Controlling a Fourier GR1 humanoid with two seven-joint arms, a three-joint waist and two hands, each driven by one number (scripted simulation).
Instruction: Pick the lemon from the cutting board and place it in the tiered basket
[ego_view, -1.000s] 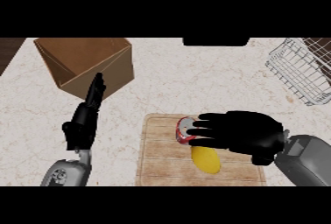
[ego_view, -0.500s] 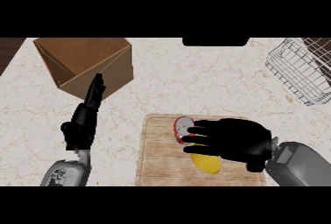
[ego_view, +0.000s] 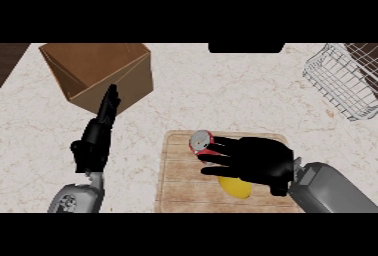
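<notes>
right robot hand (ego_view: 255, 159): positioned over the cutting board (ego_view: 181, 172), fingers spread and bent downward above the lemon (ego_view: 236, 188). whether the fingers actually contact or close on the lemon cannot be determined. lemon: lying on the cutting board, partly hidden under the palm. a red can (ego_view: 201, 142) with a silver top stands on the board at the fingertips; no writing on it can be read. left robot hand (ego_view: 96, 137): fingers straight, resting left of the board, pointing toward a brown box (ego_view: 96, 70). wire tiered basket (ego_view: 345, 80): far right corner of the table (ego_view: 221, 100), well apart.
</notes>
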